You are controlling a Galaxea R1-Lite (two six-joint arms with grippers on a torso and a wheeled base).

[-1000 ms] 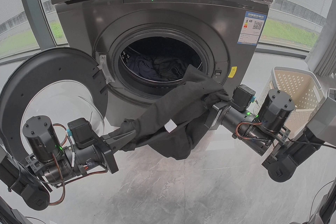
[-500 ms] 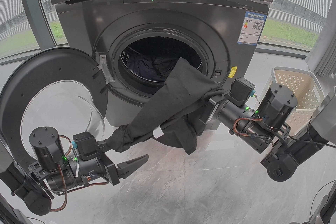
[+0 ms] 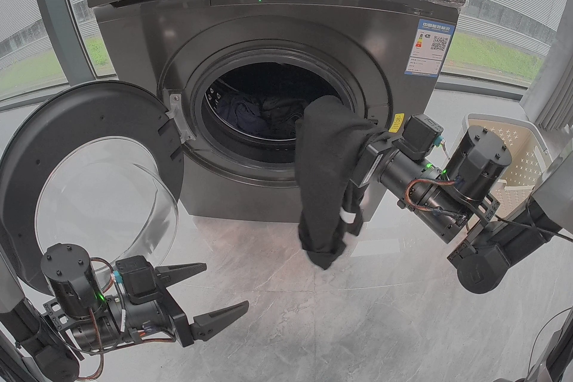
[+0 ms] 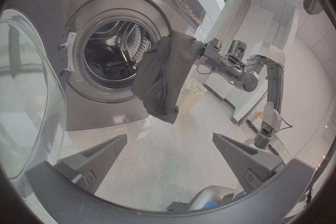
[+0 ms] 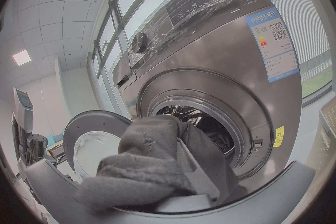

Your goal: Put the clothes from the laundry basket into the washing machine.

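A dark grey garment hangs straight down from my right gripper, which is shut on its top edge just in front of the right rim of the washing machine opening. In the right wrist view the garment is bunched over the fingers. Dark clothes lie inside the drum. My left gripper is open and holds nothing, low over the floor at the left, below the open door. From the left wrist the hanging garment is well beyond the open gripper.
The round glass door stands swung open to the left of the drum. A cream laundry basket stands on the floor to the right of the machine, behind my right arm. Bare marble floor lies in front.
My left gripper let go of the garment's lower end, opened and dropped back toward the floor. The garment swung down to hang from the right gripper, which rose toward the drum opening.
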